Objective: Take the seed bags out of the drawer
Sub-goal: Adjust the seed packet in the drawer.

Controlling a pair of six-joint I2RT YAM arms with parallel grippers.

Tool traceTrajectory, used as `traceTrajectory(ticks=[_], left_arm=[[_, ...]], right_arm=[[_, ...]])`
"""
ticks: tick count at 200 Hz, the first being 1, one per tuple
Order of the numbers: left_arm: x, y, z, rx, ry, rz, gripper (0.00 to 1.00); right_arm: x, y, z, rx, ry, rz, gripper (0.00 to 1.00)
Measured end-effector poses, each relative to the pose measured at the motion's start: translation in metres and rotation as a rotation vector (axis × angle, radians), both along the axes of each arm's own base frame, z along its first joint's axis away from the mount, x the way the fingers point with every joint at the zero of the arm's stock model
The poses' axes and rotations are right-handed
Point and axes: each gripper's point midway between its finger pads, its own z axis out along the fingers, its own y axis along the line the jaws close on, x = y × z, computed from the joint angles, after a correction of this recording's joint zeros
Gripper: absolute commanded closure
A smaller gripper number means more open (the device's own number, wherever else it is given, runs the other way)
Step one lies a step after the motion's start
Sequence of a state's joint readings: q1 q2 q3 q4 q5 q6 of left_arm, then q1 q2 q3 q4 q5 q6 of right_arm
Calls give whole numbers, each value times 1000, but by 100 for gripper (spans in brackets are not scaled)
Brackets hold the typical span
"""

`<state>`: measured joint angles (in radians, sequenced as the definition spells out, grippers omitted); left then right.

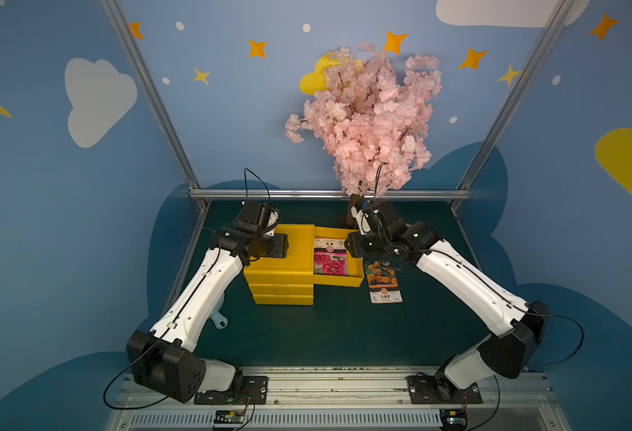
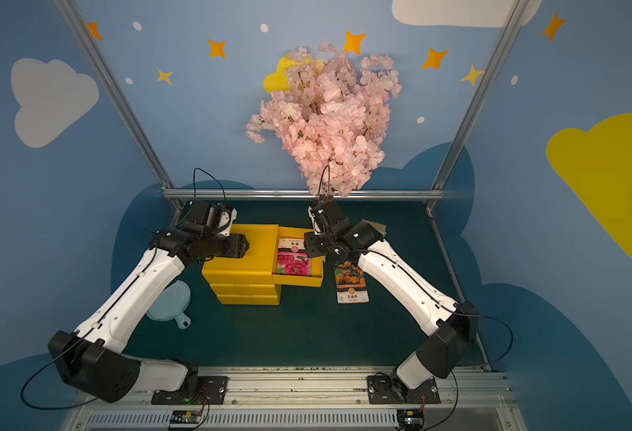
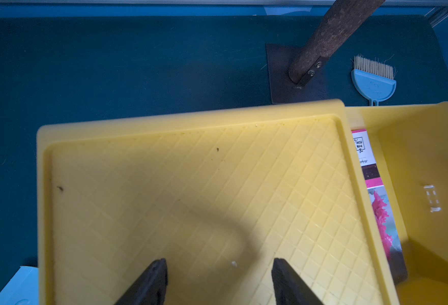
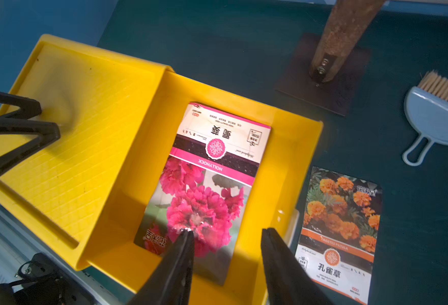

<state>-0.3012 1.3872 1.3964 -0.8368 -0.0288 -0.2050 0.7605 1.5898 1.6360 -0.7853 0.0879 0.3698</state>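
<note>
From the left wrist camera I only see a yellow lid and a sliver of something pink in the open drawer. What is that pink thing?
Observer: A seed bag printed with pink flowers, lying flat in the drawer.
Operator: Is it the only bag?
Observer: No. An orange marigold bag lies on the table just beside the drawer, outside it.
Operator: Is anything going for the pink one?
Observer: The right gripper is over it, jaws apart, with nothing between them.

Green table bears drawer cube; marigold bag; brush; dustpan.
</note>
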Motion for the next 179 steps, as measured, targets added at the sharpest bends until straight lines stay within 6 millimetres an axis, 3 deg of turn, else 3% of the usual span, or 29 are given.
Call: traceTrajectory(ticks=[39,86,179], left_arm=[[0,0,0,-3,-2,-2,33],[0,-1,0,-5,-10,-6,33],[0,0,-1,1,-13,-17,33]], right_arm=[[13,21,-28,-85,31,-18,37],[23,19,-65,-177,82,-68,34],[36,30,-78,-178,105,-108,37]])
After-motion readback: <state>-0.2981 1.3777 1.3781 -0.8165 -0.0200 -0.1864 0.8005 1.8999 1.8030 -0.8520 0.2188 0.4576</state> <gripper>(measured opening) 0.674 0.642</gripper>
